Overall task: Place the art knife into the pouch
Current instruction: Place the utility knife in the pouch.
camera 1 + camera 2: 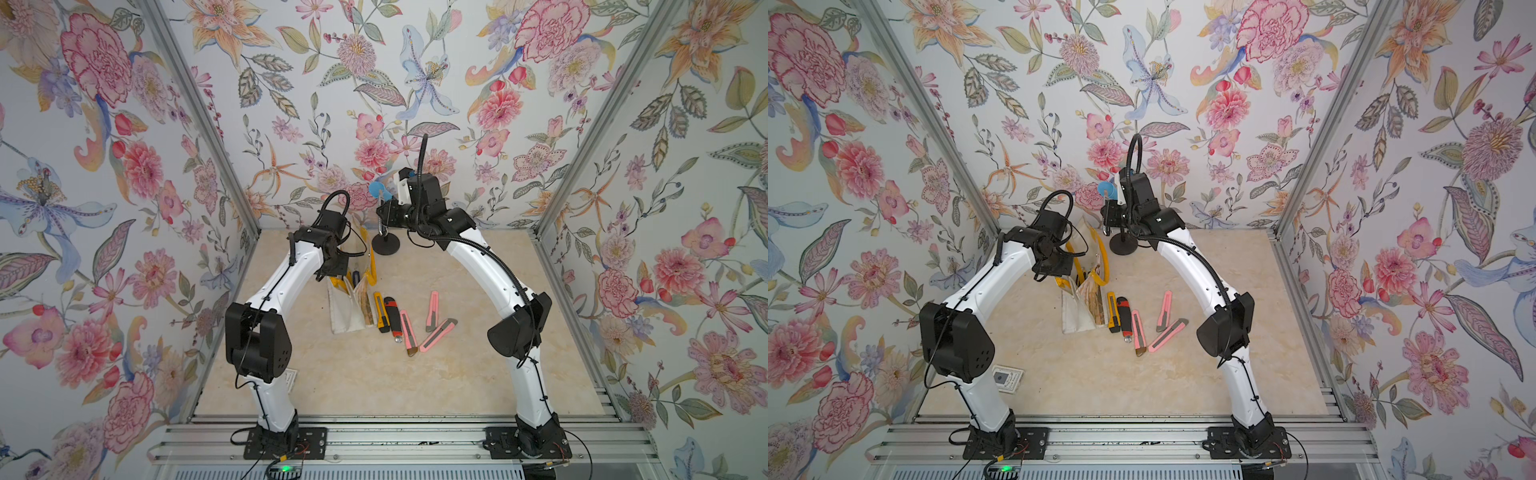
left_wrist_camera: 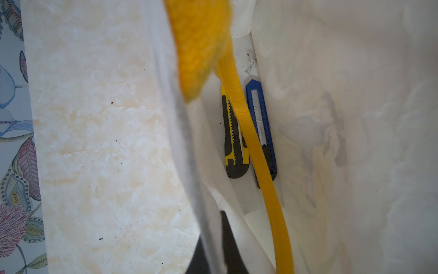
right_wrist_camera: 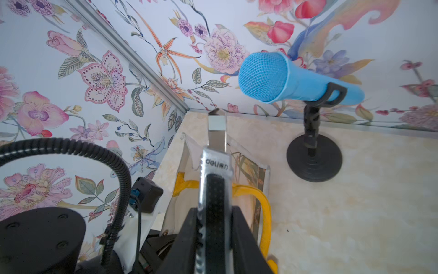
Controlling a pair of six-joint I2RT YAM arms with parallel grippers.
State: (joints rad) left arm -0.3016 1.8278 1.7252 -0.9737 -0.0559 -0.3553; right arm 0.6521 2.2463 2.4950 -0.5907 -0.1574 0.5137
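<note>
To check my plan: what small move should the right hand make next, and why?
Probably move the right hand toward the mouth of the pouch: it grips the silver art knife close by, and the left hand pinches the pouch edge, holding it open.

The table (image 1: pixel 415 374) is a smooth, faintly glossy cream sheet with a marble look. The pouch (image 1: pixel 347 311), toward its 11 o'clock, is off-white woven cloth, matt and creased, with a printed lining. Its handles (image 2: pixel 256 147) are coarse yellow webbing. Inside it, a blue knife (image 2: pixel 263 128) and a yellow knife (image 2: pixel 231 142) look like plastic with dull black grips, and the blue one shows a bright metal blade.

The art knife (image 3: pixel 214 189) has a brushed silver metal body and a dotted matt black inlay. The right gripper (image 3: pixel 214 211) has matt black plastic jaws.

Near 12 o'clock, the microphone (image 3: pixel 284 78) is matt blue with a fine mesh head. The pink knives (image 1: pixel 408 332) look like plastic. The walls (image 1: pixel 374 83) are matt printed paper, framed by bare aluminium rails (image 1: pixel 195 104).
</note>
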